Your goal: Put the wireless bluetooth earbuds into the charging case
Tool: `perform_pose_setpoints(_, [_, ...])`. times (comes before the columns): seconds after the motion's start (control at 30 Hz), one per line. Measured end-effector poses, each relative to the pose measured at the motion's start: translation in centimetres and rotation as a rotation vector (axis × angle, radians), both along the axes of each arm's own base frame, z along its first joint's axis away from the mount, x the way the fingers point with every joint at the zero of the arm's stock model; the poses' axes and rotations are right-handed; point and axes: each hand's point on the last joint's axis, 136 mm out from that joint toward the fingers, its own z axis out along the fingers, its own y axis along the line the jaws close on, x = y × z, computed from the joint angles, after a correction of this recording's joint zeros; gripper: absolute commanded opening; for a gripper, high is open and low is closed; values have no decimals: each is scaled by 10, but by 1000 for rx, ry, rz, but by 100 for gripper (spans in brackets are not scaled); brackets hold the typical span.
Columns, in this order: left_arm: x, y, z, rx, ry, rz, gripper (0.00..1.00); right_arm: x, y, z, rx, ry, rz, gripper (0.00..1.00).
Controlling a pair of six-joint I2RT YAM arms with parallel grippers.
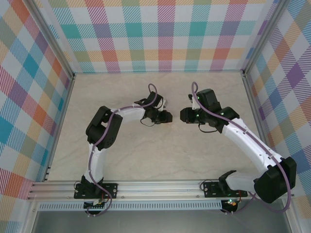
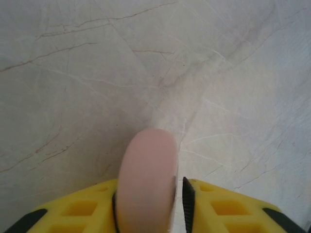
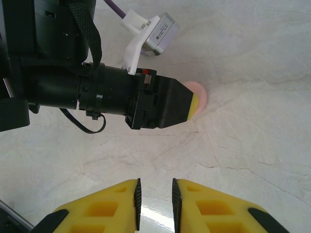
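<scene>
Pale pink disc (image 2: 146, 179) stands on edge betw the left claw's (image 2: 151, 189) yellow fingers (image 2: 82, 208). I see a thin gap at the rt pad, so that claw's slightly open, not clamping. Right claw (image 3: 155, 187) faces it nearby over the marble counter (image 2: 97, 73), jaws a narrow slit apart, empty.

We see a smooth, pale pink disc (image 2: 146, 174) standing on edge between the jaws of the left gripper (image 2: 150, 194).
</scene>
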Motion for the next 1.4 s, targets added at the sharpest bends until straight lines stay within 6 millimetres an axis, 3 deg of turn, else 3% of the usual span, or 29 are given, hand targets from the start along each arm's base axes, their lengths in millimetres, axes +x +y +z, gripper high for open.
perform_pose_setpoints(0.3, [-1, 1, 1, 0, -10, -2, 60, 2, -3, -1, -14, -5, -12, 33])
perform_pose_setpoints(0.5, [-6, 18, 6, 81, -28, 0, 66, 6, -10, -6, -48, -12, -44, 35])
perform_pose_setpoints(0.67, [-10, 34, 26, 142, -78, 4, 68, 8, -20, -16, -101, -13, -85, 38])
perform_pose_setpoints(0.83, [-12, 49, 58, 173, -165, 9, 70, 10, -38, -30, -181, -16, -145, 40])
perform_pose_setpoints(1.1, [-22, 82, 79, 233, -225, 32, 72, 13, -62, -40, -292, -34, -232, 45])
perform_pose_setpoints(1.4, [-30, 143, 106, 346, -332, 138, 79, 18, -102, -50, -448, -41, -374, 50])
